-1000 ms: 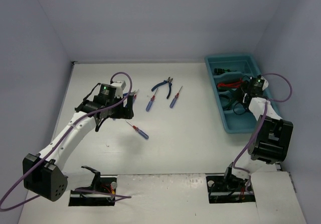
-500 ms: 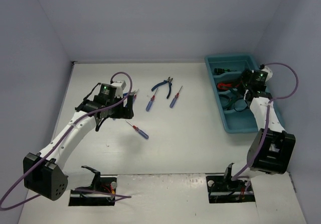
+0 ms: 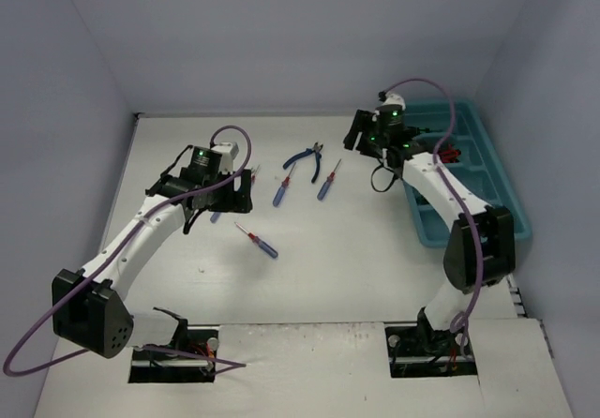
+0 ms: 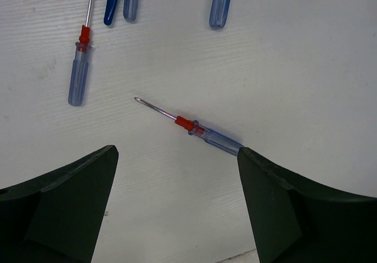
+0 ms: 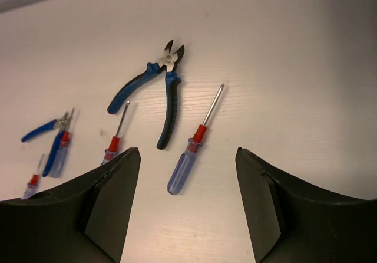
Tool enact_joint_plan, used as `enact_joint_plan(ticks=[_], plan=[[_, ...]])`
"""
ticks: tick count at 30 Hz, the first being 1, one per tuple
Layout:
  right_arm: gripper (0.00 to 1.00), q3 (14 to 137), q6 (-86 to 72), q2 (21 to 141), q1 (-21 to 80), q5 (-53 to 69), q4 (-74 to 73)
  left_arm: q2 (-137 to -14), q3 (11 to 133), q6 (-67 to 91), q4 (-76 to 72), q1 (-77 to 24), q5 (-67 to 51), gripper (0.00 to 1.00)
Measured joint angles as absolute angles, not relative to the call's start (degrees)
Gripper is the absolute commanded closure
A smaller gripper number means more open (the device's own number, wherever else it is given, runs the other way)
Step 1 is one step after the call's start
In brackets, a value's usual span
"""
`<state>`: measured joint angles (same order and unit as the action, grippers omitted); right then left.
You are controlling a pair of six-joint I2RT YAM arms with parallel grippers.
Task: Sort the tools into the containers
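While blue pliers [image 5: 159, 92] lie upper centre on the worktop [image 5: 294, 51], the right end effector [image 5: 187, 151] gapes wide, empty, screwdriver [image 5: 184, 168] at lower centre beneath its gap; left end effector [image 4: 178, 150] wide too.

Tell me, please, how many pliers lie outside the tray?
2: large blue pliers in the middle, small blue pliers by the left arm; others may be hidden.
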<state>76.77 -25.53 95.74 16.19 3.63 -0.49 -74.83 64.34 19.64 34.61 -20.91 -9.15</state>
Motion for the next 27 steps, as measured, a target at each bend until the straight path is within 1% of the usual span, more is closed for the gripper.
enact_joint_plan(ticks=[4,9,16,20,22,27], plan=[[0.38,82.5,-23.9,106.6,21.2,2.4,-0.9,-74.8,64.6,19.6,34.8,-20.9,-9.1,0.19],[0.4,90.8,-22.1,118.6,24.9,-1.0,-1.6,-73.3,64.6,19.6,36.4,-20.9,-9.1,0.2],[0.46,98.7,-22.0,128.5,26.3,-6.4,-1.6,-68.8,64.5,19.6,39.1,-20.9,-9.0,0.19],[0.58,102.1,-22.2,132.7,26.3,-8.1,-1.3,-67.7,64.1,19.6,40.8,-20.9,-8.6,0.2],[0.62,102.7,-22.2,134.1,26.4,-8.3,-1.2,-67.6,63.9,19.6,41.2,-20.9,-8.6,0.19],[0.73,103.4,-21.9,135.0,27.0,-9.1,-0.7,-67.6,63.9,19.5,41.8,-20.9,-8.5,0.19]])
